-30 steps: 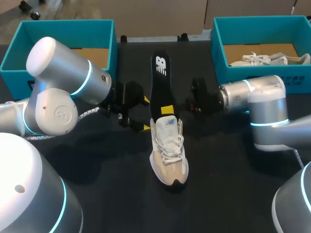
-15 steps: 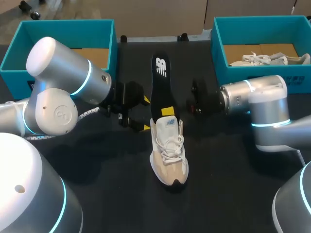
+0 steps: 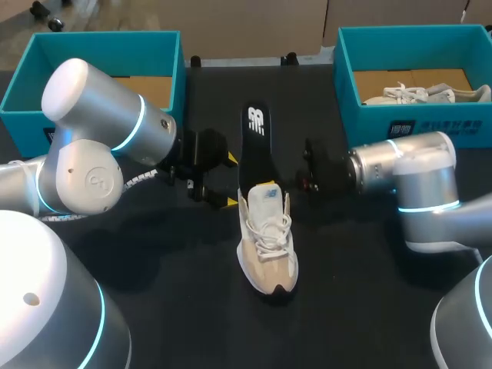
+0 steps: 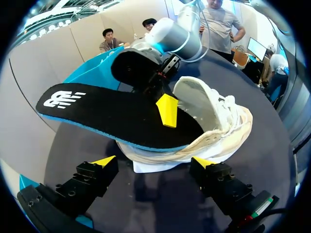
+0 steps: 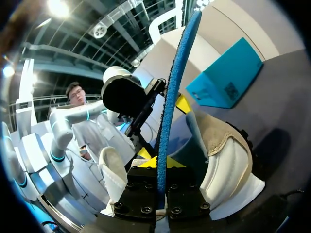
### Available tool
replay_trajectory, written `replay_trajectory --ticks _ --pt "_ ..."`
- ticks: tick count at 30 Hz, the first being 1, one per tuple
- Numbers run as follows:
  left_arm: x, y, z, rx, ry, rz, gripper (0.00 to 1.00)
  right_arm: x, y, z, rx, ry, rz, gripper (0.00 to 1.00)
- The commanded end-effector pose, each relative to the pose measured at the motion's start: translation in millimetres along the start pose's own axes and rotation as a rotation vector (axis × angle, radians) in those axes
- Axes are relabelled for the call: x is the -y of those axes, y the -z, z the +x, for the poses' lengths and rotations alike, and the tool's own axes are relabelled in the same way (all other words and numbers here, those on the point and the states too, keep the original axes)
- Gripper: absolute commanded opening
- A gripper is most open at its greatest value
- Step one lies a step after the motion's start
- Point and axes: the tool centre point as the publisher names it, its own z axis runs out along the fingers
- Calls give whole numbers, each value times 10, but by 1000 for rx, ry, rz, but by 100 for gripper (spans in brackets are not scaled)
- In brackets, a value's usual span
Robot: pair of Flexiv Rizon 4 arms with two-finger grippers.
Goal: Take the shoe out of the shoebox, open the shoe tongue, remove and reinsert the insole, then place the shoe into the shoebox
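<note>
Shoe (image 3: 267, 246), cream with white laces, stands upright on the black tabletop (image 3: 361, 292), with its toe nearest the robot and its heel farthest. Its tongue (image 4: 194, 99) is raised. The insole (image 3: 257, 150), black on top and blue beneath, has its front end down inside the shoe's opening. The rest of it juts out over the heel and slants up and away from the shoe.

The right gripper (image 5: 160, 164) comes in from the shoe's right. Its fingers are closed on the insole just above the heel: the insole runs edge-on between them, and one yellow tip shows pressed on the black top face. The left gripper (image 4: 153, 162) sits just left of the shoe's heel with its fingers spread apart and holding nothing. The shoe lies ahead of them, apart from both tips.

Beyond the shoe, far to its left, stands the teal left shoebox (image 3: 173, 73), with cardboard showing inside. Far to the shoe's right, the teal right shoebox (image 3: 384, 123) holds a second shoe (image 3: 427, 94), which is pale.
</note>
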Motion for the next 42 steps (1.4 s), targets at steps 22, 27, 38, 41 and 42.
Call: replay_trajectory --ticks 22,27,38,41,42 --pt "1 -19 3 2 0 -1 100 -151 -13 64 21 64 18 33" --pt "1 -19 3 2 0 -1 100 -168 -19 92 30 81 12 34" --pt "1 -19 3 2 0 -1 100 -359 -35 88 23 90 100 36" --pt "1 -19 3 2 0 -1 100 -387 -24 87 23 63 154 36" --pt "1 -19 3 2 0 -1 100 -393 -17 86 21 57 166 36"
